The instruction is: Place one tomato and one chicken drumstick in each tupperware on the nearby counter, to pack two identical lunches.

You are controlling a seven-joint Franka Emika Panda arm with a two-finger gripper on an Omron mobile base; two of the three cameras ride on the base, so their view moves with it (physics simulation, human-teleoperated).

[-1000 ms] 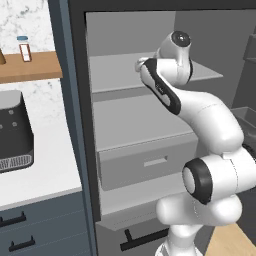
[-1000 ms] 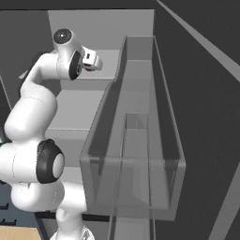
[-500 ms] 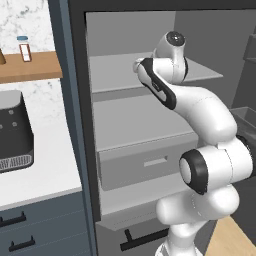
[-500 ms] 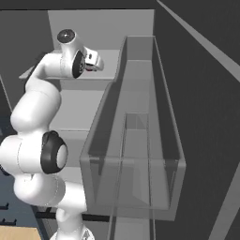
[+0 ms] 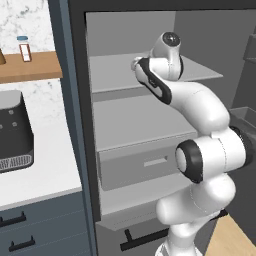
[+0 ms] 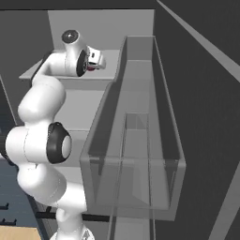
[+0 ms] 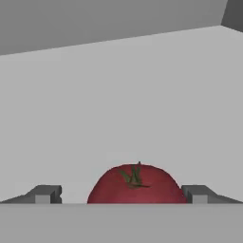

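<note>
In the hand view a red tomato (image 7: pixel 135 184) with a green stem sits on a pale grey shelf (image 7: pixel 118 104), low in the picture and between the two dark fingertips (image 7: pixel 43 194), one on each side, with a clear gap only to the left one, so the gripper (image 7: pixel 121 197) stands wide and grips nothing. Beyond the tomato the shelf runs bare to its back wall, with a dark corner at the upper right. In the left base view the white arm (image 5: pixel 200 150) rises from the lower right, folds at a dark joint and reaches up and leftward into the open cabinet, its hand over the upper shelf (image 5: pixel 115 75); a second shelf and a drawer front lie below it, and the dark cabinet post stands just left. Left of the post the white counter (image 5: pixel 45 175) carries a dark appliance (image 5: pixel 15 132). In the right base view a deep clear bin (image 6: pixel 136 140) stands just right of the arm.
</note>
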